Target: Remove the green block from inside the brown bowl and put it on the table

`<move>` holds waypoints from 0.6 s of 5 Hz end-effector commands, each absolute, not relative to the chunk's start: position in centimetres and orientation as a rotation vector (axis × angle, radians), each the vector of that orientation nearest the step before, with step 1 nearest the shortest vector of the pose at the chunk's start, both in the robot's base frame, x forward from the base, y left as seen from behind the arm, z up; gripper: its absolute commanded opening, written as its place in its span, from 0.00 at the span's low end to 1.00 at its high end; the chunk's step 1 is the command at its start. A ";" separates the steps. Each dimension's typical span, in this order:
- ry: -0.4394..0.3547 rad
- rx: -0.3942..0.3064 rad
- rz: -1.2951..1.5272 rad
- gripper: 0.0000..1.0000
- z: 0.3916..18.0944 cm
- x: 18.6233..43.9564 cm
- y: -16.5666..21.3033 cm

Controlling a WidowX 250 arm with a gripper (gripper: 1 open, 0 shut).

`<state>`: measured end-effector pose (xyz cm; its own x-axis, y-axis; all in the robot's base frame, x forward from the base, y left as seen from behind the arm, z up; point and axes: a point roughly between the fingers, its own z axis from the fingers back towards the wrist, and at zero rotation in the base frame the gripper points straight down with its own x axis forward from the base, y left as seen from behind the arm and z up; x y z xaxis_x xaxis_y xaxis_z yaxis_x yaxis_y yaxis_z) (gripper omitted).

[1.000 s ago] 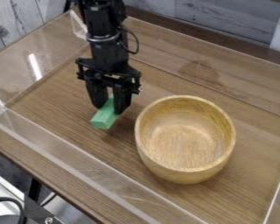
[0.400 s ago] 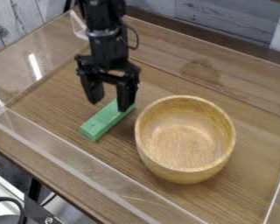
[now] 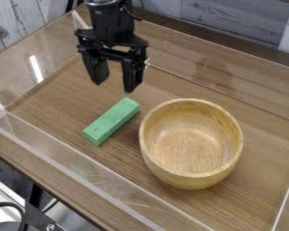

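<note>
- A single camera looks down at an angle on a wood-grain bench (image 3: 62,99) with low clear acrylic walls around its edges.
- The green block (image 3: 112,121), a small flat bar, lies flat on the bench just left of the brown bowl (image 3: 191,142). One short end sits close to the bowl's outer wall; whether it touches the wall cannot be told from this angle.
- The bowl stands upright and is empty, its pale wooden inside fully visible.
- The black pincer (image 3: 116,74) hangs above the bench, pointing straight down, behind and above the block. Its two fingers stand wide apart and grip nothing; clear air separates them from the block.
- What has changed: a second ago the pincer was low, open around the block, which stood tilted on the bench beside the bowl. Since then the block has tipped over to lie flat, and the arm has risen clear of it.
- What this means: the block is out of the bowl and resting on the bench with nothing holding it, so the task looks essentially done.
- The only thing likely left is for the arm to draw back. The block looks stable lying flat and is unlikely to roll or slide.
</note>
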<state>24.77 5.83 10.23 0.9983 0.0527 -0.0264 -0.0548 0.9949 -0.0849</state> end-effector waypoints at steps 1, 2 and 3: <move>-0.020 -0.052 0.038 1.00 10.7 24.8 6.2; -0.008 -0.037 0.038 1.00 9.5 24.2 6.7; 0.003 -0.027 0.043 1.00 8.6 23.7 7.1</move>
